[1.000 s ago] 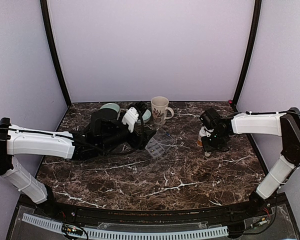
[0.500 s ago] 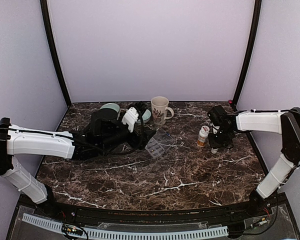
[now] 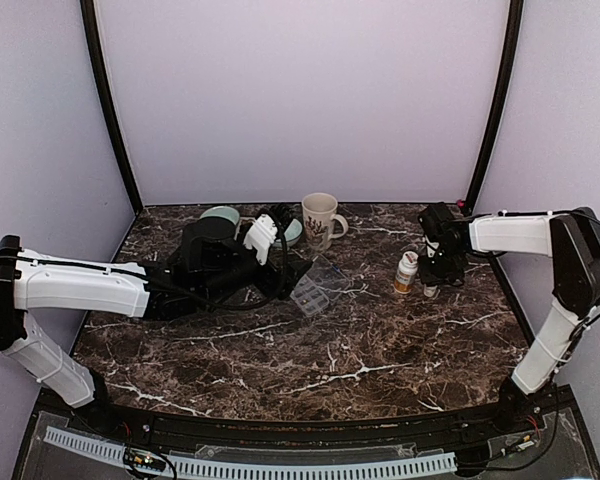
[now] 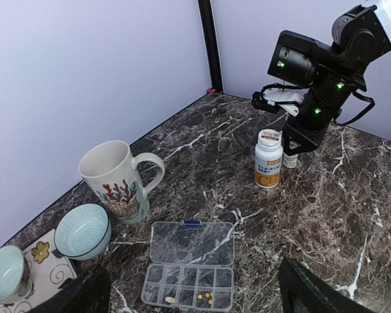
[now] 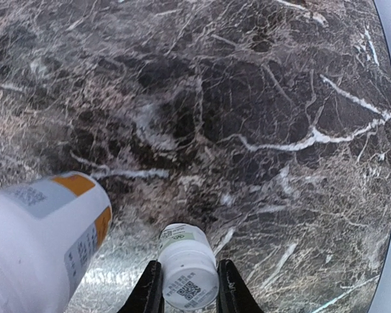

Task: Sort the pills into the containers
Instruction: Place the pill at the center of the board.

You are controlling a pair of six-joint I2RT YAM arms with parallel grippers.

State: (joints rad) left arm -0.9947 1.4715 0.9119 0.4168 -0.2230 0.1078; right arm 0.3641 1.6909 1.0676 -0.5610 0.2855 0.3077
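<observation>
The clear organiser box [image 4: 190,270] lies open on the marble, lid flat toward the mug; I also see the box [image 3: 318,285] from above. A few yellow pills [image 4: 207,297] and one pale pill [image 4: 170,300] sit in its near compartments. My left gripper [image 4: 192,267] hovers open above the box, nothing between its fingers [image 4: 85,293]. My right gripper [image 5: 188,282] is shut on a small white bottle [image 5: 188,267], held upright just right of a larger white-and-orange pill bottle [image 5: 39,235]. From above, that right gripper [image 3: 432,288] is at the right rear of the table.
A decorated mug [image 4: 114,179] and two pale green bowls [image 4: 83,229] [image 4: 3,274] stand behind and left of the box, one on a flowered mat [image 4: 42,257]. The larger bottle [image 3: 407,271] stands upright. The back-right wall corner is close behind the right arm.
The right arm has carried the small white bottle right and toward the back, uncovering the larger bottle. The left arm and the box have not moved.
</observation>
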